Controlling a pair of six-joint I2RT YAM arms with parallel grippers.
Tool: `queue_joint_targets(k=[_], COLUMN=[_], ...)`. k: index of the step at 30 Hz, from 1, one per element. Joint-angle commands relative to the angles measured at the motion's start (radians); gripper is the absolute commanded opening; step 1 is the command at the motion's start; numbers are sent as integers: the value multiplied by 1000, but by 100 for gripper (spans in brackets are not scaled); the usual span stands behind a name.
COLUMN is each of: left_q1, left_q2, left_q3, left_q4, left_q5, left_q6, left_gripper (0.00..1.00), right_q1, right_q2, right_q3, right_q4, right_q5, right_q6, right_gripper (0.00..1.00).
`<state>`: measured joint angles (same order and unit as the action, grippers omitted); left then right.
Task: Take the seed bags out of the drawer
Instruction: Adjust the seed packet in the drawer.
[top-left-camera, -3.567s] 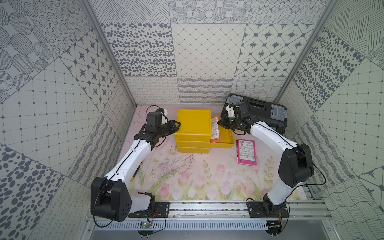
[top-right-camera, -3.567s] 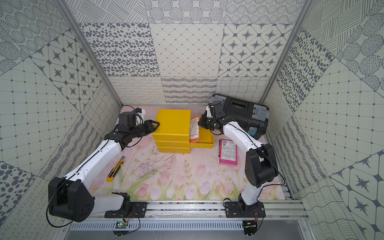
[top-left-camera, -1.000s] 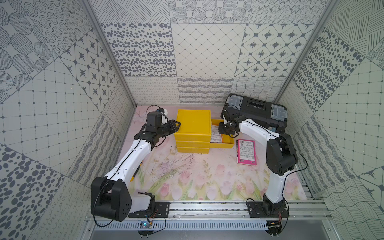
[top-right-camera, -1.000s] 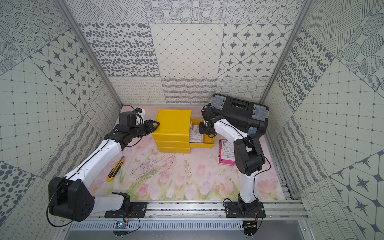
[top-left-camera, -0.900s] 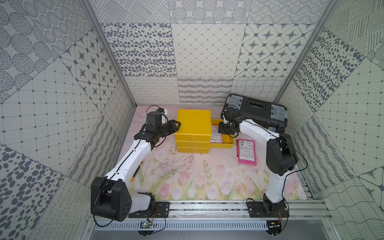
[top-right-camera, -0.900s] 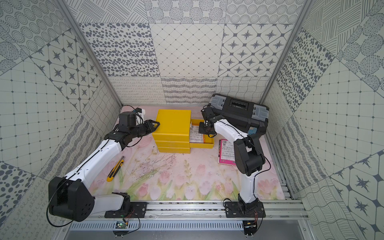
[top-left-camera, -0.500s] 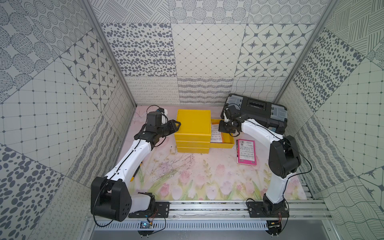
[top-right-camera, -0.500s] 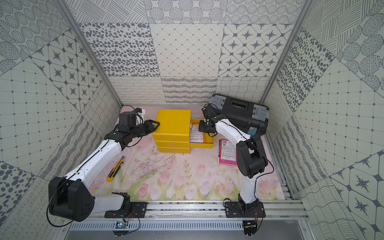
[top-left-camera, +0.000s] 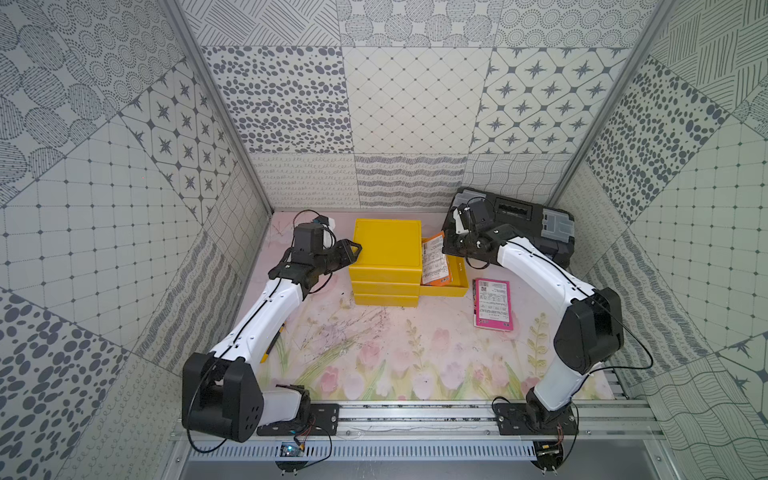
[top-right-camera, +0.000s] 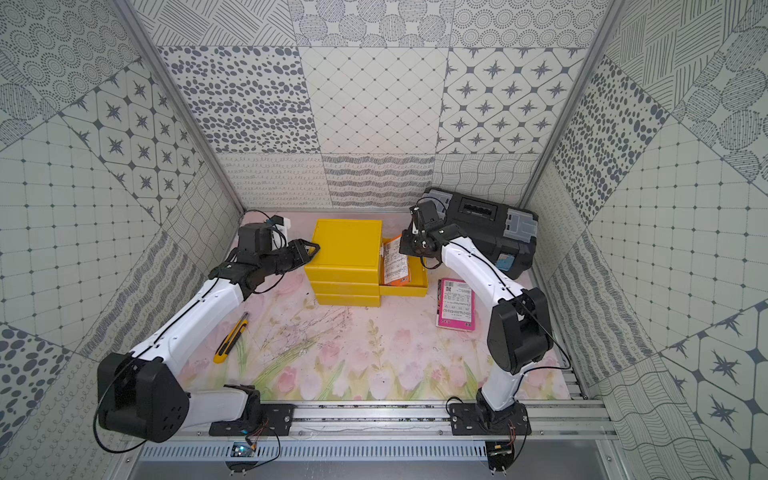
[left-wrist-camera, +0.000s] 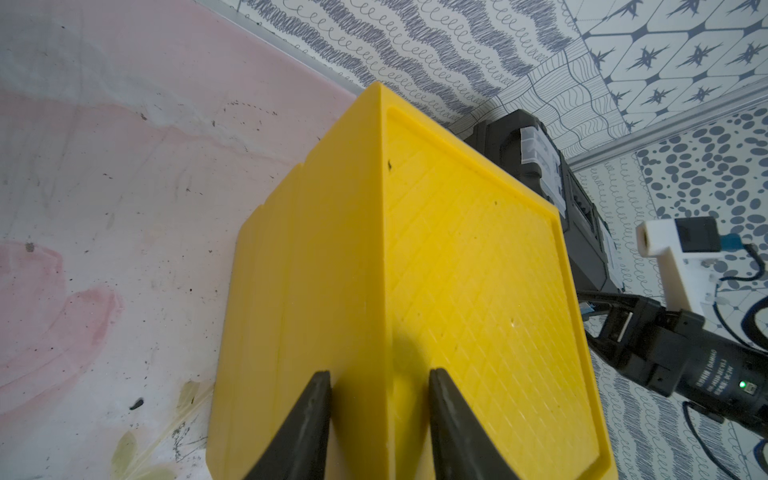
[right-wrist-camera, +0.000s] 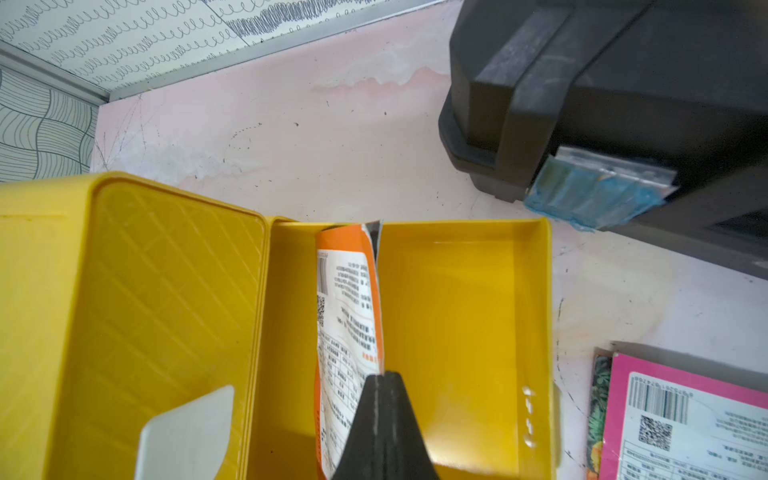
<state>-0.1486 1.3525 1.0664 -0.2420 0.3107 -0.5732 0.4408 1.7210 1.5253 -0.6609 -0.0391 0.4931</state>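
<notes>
The yellow drawer cabinet (top-left-camera: 386, 245) (top-right-camera: 347, 243) stands at the back with its middle drawer (top-left-camera: 457, 286) (top-right-camera: 409, 289) pulled out to the right. An orange seed bag (top-left-camera: 435, 259) (top-right-camera: 395, 262) (right-wrist-camera: 349, 299) with a white printed label stands tilted on edge inside the drawer (right-wrist-camera: 536, 311). My right gripper (top-left-camera: 446, 245) (top-right-camera: 405, 245) (right-wrist-camera: 380, 376) is shut on the bag's upper edge. My left gripper (top-left-camera: 353, 249) (top-right-camera: 313, 248) (left-wrist-camera: 380, 374) straddles the cabinet's (left-wrist-camera: 457, 270) top left edge, one finger on each side. A magenta seed bag (top-left-camera: 492, 303) (top-right-camera: 455, 305) (right-wrist-camera: 681, 415) lies on the mat to the right.
A black toolbox (top-left-camera: 523, 220) (top-right-camera: 486, 224) (right-wrist-camera: 623, 83) sits at the back right, close behind my right wrist. A yellow utility knife (top-right-camera: 230, 338) lies on the mat beside my left arm. A flower-print packet edge (right-wrist-camera: 598, 395) peeks from under the magenta bag.
The orange bag lay flat in the drawer a second ago; now its edge is raised and it stands tilted in my right gripper. My left arm has not moved.
</notes>
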Motion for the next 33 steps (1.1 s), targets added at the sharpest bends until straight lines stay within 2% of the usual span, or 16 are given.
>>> queue_joint_targets(k=[1, 8, 22, 26, 29, 33], left_q1=[-3, -4, -4, -4, -3, -3], left_q2=[34, 34, 33, 31, 35, 36], left_q3=[-22, -23, -25, -26, -26, -26], left_q4=[-385, -383, -384, -383, -383, -379], left_q5=[-12, -10, -7, -10, -8, -7], left_q6=[55, 50, 49, 52, 50, 49], left_gripper=[40, 40, 40, 40, 40, 40], right_q1=[-13, -47, -47, -47, -47, -47], right_q2=[-58, -75, 61, 69, 67, 65], right_q3=[23, -8, -29, -28, -27, -32], right_q4=[-6, -8, 52, 56, 56, 55], right_q5=[15, -18, -139, -121, -113, -108], right_q6=[-26, -35, 11, 16, 9, 2], right_gripper=[0, 0, 0, 15, 22, 25])
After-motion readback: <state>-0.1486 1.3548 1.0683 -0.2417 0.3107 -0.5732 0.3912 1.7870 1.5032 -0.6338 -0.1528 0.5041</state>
